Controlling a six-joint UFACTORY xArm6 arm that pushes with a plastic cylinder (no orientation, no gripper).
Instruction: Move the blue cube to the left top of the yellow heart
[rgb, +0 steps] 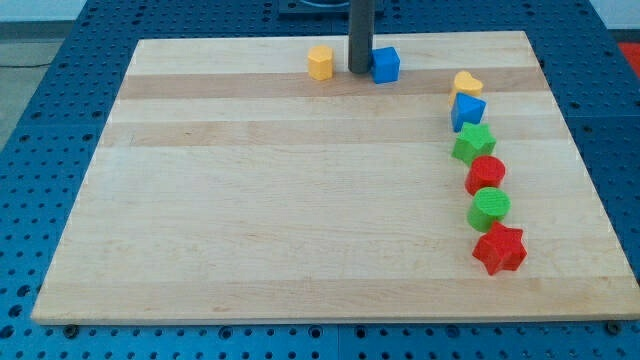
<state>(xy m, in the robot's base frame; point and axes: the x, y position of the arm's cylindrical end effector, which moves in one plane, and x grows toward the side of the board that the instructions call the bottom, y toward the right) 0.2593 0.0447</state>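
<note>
Blue plastic cube (386, 64), judged light, rigid and easily slid on the wooden board (300, 200), should be pushed on its left face, where my tip (360, 70) is set, holding nothing. It lies up-left of the yellow plastic heart (466, 83). Counted: eight blocks — two yellow, two blue, two green, two red.

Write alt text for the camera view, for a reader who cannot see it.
My tip rests just left of the blue cube near the wooden board's top edge, with a yellow block on its other side. Down the view's right runs a column: yellow heart, blue block, green star, red block, green block, red star.
</note>
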